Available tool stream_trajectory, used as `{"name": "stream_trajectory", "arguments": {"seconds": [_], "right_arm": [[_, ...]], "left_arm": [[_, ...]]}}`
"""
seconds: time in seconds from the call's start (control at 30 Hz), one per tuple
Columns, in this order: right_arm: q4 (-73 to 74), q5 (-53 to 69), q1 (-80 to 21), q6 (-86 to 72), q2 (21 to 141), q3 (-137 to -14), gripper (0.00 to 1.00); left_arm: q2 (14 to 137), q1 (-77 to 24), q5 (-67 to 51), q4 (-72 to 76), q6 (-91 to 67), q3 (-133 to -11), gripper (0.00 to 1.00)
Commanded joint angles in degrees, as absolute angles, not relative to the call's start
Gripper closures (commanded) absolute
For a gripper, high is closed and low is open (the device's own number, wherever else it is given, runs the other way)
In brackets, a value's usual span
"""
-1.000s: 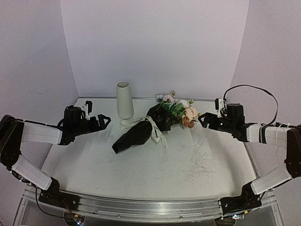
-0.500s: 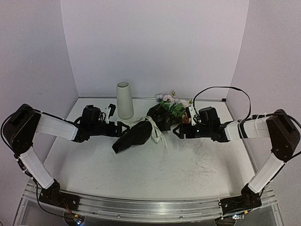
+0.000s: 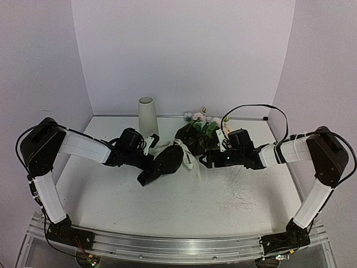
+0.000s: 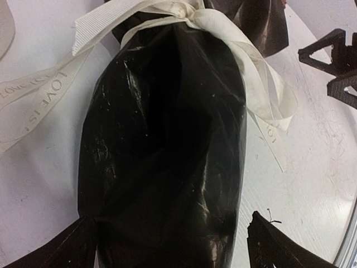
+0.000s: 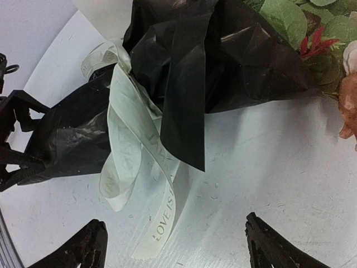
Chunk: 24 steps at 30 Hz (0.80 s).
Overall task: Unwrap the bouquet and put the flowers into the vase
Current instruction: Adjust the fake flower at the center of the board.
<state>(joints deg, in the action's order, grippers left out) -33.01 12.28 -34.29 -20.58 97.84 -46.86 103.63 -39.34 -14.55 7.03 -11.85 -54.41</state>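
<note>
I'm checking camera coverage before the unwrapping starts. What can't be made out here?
Flowers: stems hidden inside the black wrapping in every view; blooms cut by the right wrist view's right edge, too small overhead.
Ribbon knot: left wrist view, cut off by the top edge.
Vase interior: overhead, hidden by its own wall.

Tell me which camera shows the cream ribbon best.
Right wrist: the cream ribbon lies mid-frame, its loops and lettered tail fully visible beside the black wrap. Left wrist shows the knot at the top edge, one tail cut off at the left. Top external shows only a small pale strip.
</note>
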Motion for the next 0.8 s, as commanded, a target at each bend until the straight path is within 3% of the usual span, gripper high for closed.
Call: {"name": "stream_trajectory", "arguments": {"seconds": [0.0, 0.37, 0.77], "right_arm": [[-33.4, 13.41, -34.72, -19.63, 98.6, -48.9, 0.16], [-32.79, 11.79, -34.72, -19.03, 95.14, -43.38, 0.19], [-31.52, 11.15, -34.72, -20.9, 92.55, -40.28, 0.15]], "left_arm": [[103.28, -41.92, -15.0, 3.14, -11.84, -55.84, 0.06], [100.33, -47.96, -23.8, 4.9, -20.97, -54.73, 0.07], [93.03, -45.77, -8.3, 4.69, -21.06, -56.82, 0.07]]}}
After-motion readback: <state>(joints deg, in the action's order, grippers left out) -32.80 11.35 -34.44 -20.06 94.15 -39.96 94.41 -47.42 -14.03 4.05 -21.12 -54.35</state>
